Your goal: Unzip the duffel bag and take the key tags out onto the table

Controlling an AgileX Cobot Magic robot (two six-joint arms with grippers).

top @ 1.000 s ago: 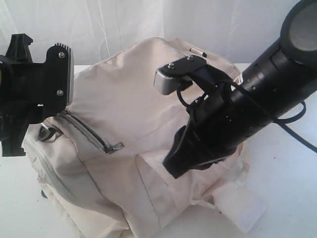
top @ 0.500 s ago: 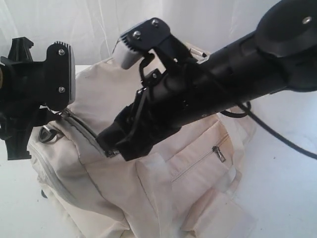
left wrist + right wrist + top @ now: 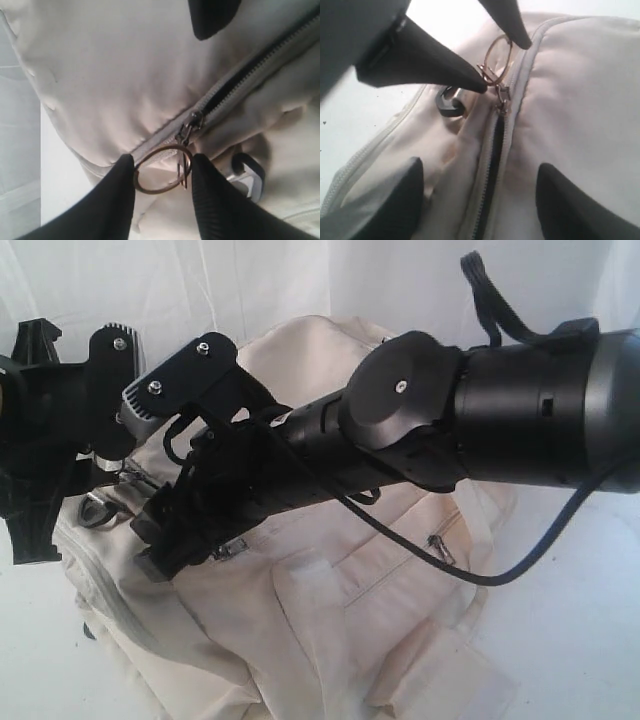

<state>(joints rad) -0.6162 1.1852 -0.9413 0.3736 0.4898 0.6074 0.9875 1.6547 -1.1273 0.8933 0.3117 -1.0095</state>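
**Exterior view.** The duffel bag point(image 3: 330, 570) lies on the table point(image 3: 580, 640). The left gripper point(image 3: 105, 465) stands at one end of the bag, just above a dark D-ring point(image 3: 95, 508). The right arm point(image 3: 420, 430) reaches across the top of the bag. The right gripper point(image 3: 160, 545) sits just beside the left gripper and points down at the fabric. This view does not show how the fingers of either gripper stand.

**Left wrist view.** Both fingers point(image 3: 115, 200) of the left gripper press against a metal pull ring point(image 3: 161, 171), one on each side, so the ring is clamped. The ring hangs from the zipper slider point(image 3: 189, 125), just ahead of the fingertips. Beyond the slider the zipper point(image 3: 235, 82) is parted and shows a dark gap. On the near side of the slider it is closed. One black fingertip point(image 3: 210, 15) of the right gripper shows on the far side of the zipper.

**Right wrist view.** The right gripper's fingers point(image 3: 395, 205) stand wide apart and hold nothing. They straddle the open stretch of zipper, with cream fabric on either side. Whether they touch the fabric cannot be told. Ahead of them, the left gripper's two fingertips pinch the pull ring. The slider sits between the ring and the open stretch. The D-ring lies just beside one of those fingertips.
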